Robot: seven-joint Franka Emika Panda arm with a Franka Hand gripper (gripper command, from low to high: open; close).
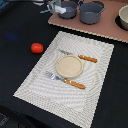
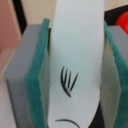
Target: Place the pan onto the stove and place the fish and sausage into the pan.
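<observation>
My gripper point(image 1: 54, 7) is at the far edge in the exterior view, just to the left of the pan point(image 1: 68, 9). The small dark grey-blue pan stands on the pinkish-brown stove point(image 1: 105, 27). In the wrist view my gripper point(image 2: 75, 80) is shut on the white fish point(image 2: 75, 40), which stands upright between the green pads point(image 2: 37, 75). The red sausage point(image 1: 37, 48) lies on the dark table, left of the placemat. A red patch point(image 2: 120, 22) shows past one finger in the wrist view.
A larger grey pot point(image 1: 91, 12) stands on the stove right of the pan, and another round vessel point(image 1: 123, 17) sits at the right edge. A pale woven placemat point(image 1: 35, 82) holds a round plate point(image 1: 68, 65) and orange-handled cutlery point(image 1: 75, 84).
</observation>
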